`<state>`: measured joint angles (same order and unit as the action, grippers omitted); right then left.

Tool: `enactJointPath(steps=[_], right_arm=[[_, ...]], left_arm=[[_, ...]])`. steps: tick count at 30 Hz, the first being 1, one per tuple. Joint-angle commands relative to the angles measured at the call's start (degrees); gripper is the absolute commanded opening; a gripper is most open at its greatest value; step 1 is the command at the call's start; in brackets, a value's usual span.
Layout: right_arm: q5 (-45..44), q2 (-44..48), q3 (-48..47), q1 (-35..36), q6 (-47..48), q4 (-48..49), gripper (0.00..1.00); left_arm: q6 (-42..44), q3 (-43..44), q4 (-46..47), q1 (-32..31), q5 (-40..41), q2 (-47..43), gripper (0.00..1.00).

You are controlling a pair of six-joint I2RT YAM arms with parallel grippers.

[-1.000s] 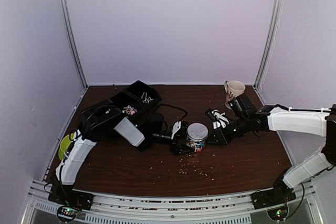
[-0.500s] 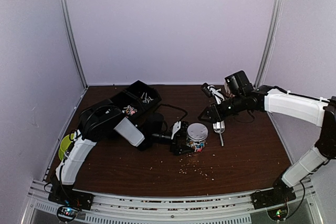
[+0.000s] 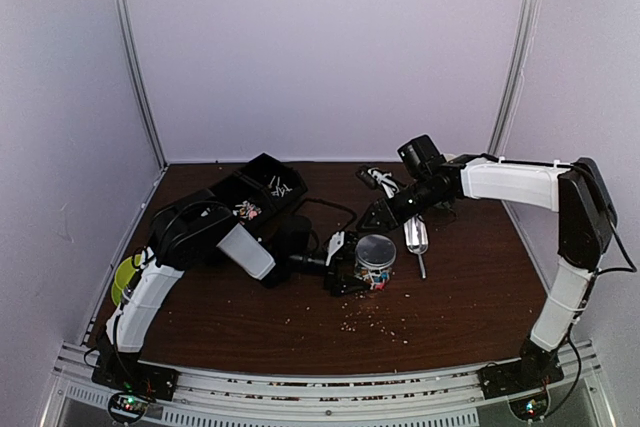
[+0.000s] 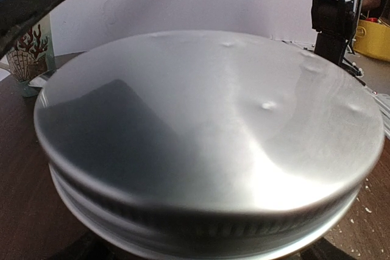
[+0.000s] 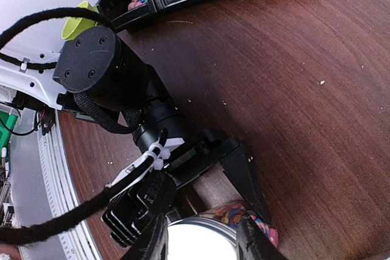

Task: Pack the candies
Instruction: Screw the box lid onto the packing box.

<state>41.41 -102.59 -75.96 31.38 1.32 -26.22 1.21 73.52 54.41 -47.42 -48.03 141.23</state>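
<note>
Dark wooden table (image 3: 250, 317) with lidded jar (image 3: 376, 259), scoop (image 3: 416, 237), black compartment tray (image 3: 262, 187), scattered pale crumbs (image 3: 375, 322).

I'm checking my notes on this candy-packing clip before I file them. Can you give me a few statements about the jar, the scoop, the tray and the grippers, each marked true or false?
1. The jar has its silver lid on. True.
2. The left gripper grips the jar. True.
3. The right gripper holds the scoop. False: the scoop lies on the table to the right of the jar, and the right gripper is open and holds nothing.
4. The jar is empty. False: coloured candies show through its glass.
5. The black tray sits at the table's near right corner. False: it is at the far left.
</note>
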Motion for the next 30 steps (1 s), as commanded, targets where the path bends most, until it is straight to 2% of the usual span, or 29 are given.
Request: enactJointPath(steps=[1, 16, 22, 30], right_arm=[[2.4, -0.8, -0.4, -1.0, 1.6, -1.0, 0.38], [3.0, -1.3, 3.5, -2.6, 2.0, 0.6, 0.37], [2.8, -0.2, 5.6, -2.8, 2.1, 1.1, 0.24], [1.5, 2.7, 10.8, -3.2, 0.7, 3.9, 0.18]], left_arm=[[-1.7, -1.7, -6.2, 0.7, 0.5, 2.4, 0.86], [-1.7, -1.7, -6.2, 0.7, 0.4, 2.4, 0.85], [-1.8, -1.6, -6.1, 0.7, 0.5, 2.5, 0.86], [-2.8, -1.5, -5.5, 1.1, 0.4, 2.8, 0.85]])
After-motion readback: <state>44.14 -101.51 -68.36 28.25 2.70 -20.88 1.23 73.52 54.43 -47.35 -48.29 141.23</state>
